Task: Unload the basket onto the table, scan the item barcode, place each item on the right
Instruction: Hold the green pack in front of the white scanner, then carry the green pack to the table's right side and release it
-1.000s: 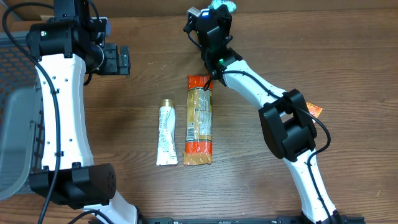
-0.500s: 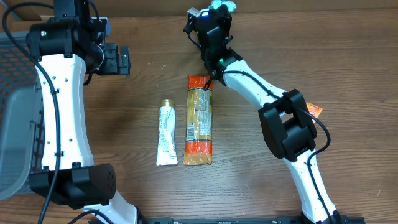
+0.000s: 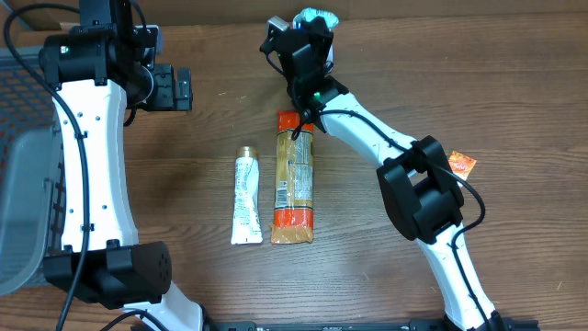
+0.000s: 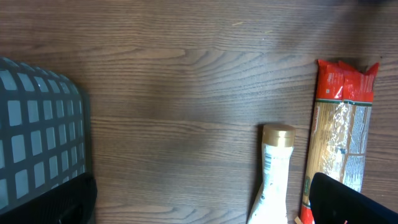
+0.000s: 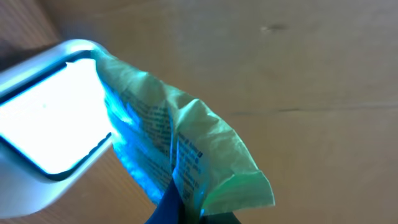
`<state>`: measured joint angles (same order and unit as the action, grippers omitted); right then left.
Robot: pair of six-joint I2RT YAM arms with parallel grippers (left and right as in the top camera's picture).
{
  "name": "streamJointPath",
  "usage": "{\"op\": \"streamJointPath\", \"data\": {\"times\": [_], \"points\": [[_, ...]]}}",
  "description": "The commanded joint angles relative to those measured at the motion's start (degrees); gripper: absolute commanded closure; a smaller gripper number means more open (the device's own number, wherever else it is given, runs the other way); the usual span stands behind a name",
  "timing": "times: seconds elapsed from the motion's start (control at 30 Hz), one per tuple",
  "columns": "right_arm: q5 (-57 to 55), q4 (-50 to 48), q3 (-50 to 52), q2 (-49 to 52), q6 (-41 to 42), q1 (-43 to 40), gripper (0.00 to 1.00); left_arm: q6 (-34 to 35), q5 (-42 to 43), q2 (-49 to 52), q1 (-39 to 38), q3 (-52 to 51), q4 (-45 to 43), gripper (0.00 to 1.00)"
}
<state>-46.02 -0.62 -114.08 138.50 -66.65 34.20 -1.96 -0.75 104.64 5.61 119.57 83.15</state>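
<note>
Packet (image 5: 180, 155), green and crumpled, pinched at its lower edge in the closed jaws of the right gripper (image 5: 174, 208), held up at the far edge of the counter (image 3: 478, 74), just beside a lit scanner window (image 5: 43, 124). Left gripper (image 3: 184, 88) hovers, jaws wide apart, empty. Spaghetti pack (image 3: 295, 179) and gold-capped tube (image 3: 245, 198) lie side by side mid-counter. Grey basket (image 4: 37, 124) at far left.

The pale green pouch (image 5: 186, 149) is crumpled and creased, with small dark print down one side and a bluish glow on the face turned to the scanner (image 5: 50, 121). It is held up clear of the bench (image 3: 358, 267) near its far edge, pinched at its lower fold in the shut jaws of the right gripper (image 5: 173, 204), upper corner just beside the scanner's bright white window
</note>
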Motion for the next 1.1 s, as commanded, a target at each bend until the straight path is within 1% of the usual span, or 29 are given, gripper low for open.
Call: {"op": "streamJointPath", "data": {"times": [0.0, 0.03, 0.1, 0.13, 0.17, 0.2, 0.3, 0.43, 0.5, 0.57, 0.63, 0.73, 0.87, 1.07], "points": [[-0.5, 5.1, -1.4, -11.1, 11.0, 0.5, 0.96, -1.0, -0.3, 0.7, -0.4, 0.0, 0.1, 0.0], [0.4, 9.1, -1.4, -13.2, 13.5, 0.6, 0.96, -1.0, -0.3, 0.7, -0.4, 0.0, 0.1, 0.0], [4.2, 18.8, -1.4, -18.3, 21.7, 0.7, 0.96, -1.0, -0.3, 0.7, -0.4, 0.0, 0.1, 0.0], [7.5, 24.2, -1.4, -21.1, 27.3, 0.7, 0.96, -1.0, -0.3, 0.7, -0.4, 0.0, 0.1, 0.0], [10.3, 27.8, -1.4, -22.9, 31.1, 0.4, 0.96, -1.0, -0.3, 0.7, -0.4, 0.0, 0.1, 0.0], [15.4, 34.5, -1.4, -26.4, 38.7, -0.6, 0.96, -1.0, -0.3, 0.7, -0.4, 0.0, 0.1, 0.0], [26.1, 47.0, -1.4, -32.7, 53.0, -3.5, 0.96, -1.0, -0.3, 0.7, -0.4, 0.0, 0.1, 0.0], [38.7, 62.5, -1.4, -38.1, 71.1, -10.8, 0.96, -1.0, -0.3, 0.7, -0.4, 0.0, 0.1, 0.0], [41.6, 70.3, -1.4, -38.9, 80.7, -16.1, 0.96, -1.0, -0.3, 0.7, -0.4, 0.0, 0.1, 0.0], [43.3, 77.4, -1.3, -38.5, 88.6, -21.5, 0.96, -1.0, -0.3, 0.7, -0.4, 0.0, 0.1, 0.0], [46.1, 83.0, 0.0, -37.5, 92.3, -27.1, 0.96, -1.0, -0.3, 0.7, -0.4, 0.0, 0.1, 0.0], [51.9, 84.3, 5.1, -36.6, 91.9, -33.6, 0.96, -1.0, -0.3, 0.7, -0.4, 0.0, 0.1, 0.0], [52.6, 79.3, 15.3, -36.5, 92.0, -38.7, 0.96, -1.0, -0.3, 0.7, -0.4, 0.0, 0.1, 0.0], [52.6, 68.8, 29.9, -36.5, 92.0, -43.1, 0.96, -1.0, -0.3, 0.7, -0.4, 0.0, 0.1, 0.0]]}}
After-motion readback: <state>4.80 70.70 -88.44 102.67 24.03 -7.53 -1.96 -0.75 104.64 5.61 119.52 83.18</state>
